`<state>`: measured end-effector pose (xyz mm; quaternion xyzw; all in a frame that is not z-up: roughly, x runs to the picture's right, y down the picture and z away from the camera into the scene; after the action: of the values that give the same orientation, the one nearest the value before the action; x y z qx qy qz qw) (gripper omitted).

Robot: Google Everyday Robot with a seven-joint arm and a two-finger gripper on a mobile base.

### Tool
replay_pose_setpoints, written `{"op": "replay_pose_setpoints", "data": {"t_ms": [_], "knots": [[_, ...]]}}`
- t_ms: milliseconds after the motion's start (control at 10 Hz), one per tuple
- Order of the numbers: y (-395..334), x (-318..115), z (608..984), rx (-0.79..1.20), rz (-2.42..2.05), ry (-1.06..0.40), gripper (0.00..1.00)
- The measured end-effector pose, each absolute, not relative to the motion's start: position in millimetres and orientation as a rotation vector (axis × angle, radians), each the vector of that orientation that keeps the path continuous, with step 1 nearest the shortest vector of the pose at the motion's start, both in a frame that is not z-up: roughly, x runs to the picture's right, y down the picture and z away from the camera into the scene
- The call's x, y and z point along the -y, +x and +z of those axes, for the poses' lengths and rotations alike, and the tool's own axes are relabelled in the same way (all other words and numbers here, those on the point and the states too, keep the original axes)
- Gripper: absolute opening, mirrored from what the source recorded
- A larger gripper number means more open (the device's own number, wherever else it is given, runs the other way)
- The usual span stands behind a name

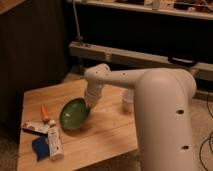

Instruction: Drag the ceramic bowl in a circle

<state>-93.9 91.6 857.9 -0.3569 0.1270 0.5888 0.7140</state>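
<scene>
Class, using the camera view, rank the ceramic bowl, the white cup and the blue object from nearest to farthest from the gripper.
1. ceramic bowl: the gripper, mid-table, grips its rim.
2. white cup: toward the picture's right.
3. blue object: table's near left corner.

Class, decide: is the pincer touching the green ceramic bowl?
Touching. The camera view shows the pincer shut on the right rim of the ceramic bowl, which sits tilted.

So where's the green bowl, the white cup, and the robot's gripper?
bowl [74, 115]: camera view, middle of its green inside.
cup [128, 102]: camera view, its white side wall.
gripper [89, 107]: camera view, at the bowl's rim, fingers shut on it.
</scene>
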Motion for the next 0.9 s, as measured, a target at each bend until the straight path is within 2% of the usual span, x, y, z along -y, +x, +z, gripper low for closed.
{"op": "replay_pose_setpoints", "data": {"t_ms": [400,700,900], "knots": [[-47,-66,892,-0.353,1.403,-0.748,0.00],[3,-81,883,-0.413,1.464,-0.710,0.00],[31,-94,862,-0.437,1.469,-0.683,0.00]]}}
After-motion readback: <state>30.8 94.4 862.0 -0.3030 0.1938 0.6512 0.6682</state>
